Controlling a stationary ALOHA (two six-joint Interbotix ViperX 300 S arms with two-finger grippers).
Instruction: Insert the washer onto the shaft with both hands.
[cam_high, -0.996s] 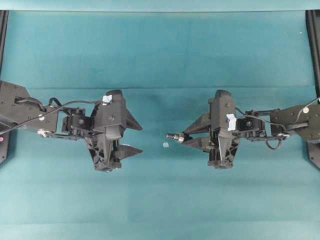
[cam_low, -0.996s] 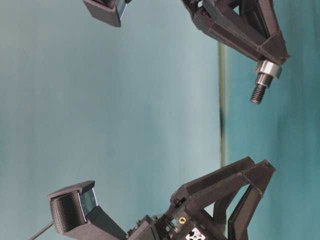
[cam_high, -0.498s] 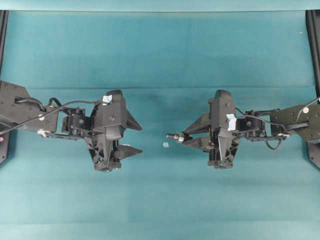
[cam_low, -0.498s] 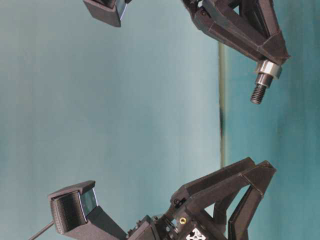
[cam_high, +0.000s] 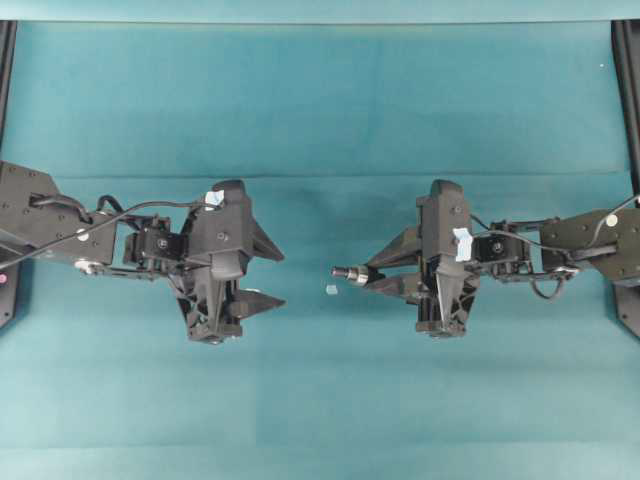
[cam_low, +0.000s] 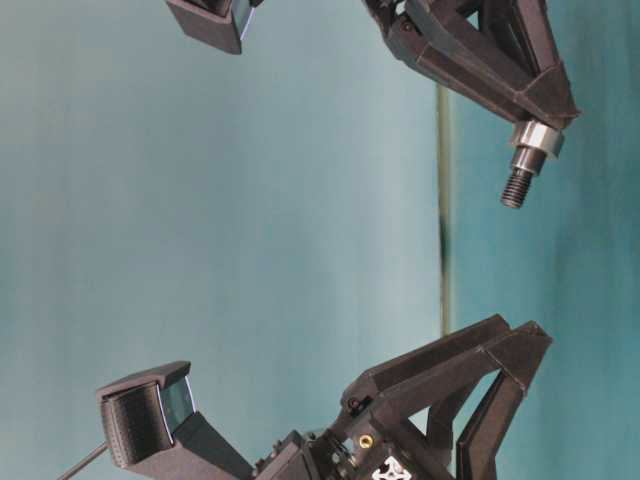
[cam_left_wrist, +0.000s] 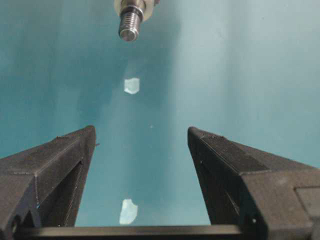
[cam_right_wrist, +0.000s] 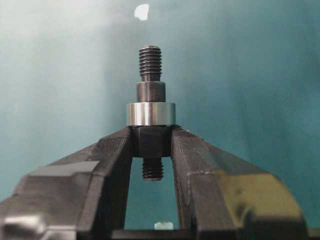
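Washer already seated on the shaft, which the right pincer grips while the left pincer stands wide and empty.

No brand, label or legible writing shows anywhere; only blank bits of white tape sit on the black arms. Both arms slant downward toward the middle from opposite sides, pincers facing each other and well apart. The right pincer's jaws are pressed against the shaft's dark middle section, the silvery ring sitting just past the fingertips and the threaded end pointing at the left pincer. The left pincer's two fingers are spread apart with nothing between them. The surface is a plain teal cloth with faint creases, and a tiny pale scrap lies on it between the pincers.
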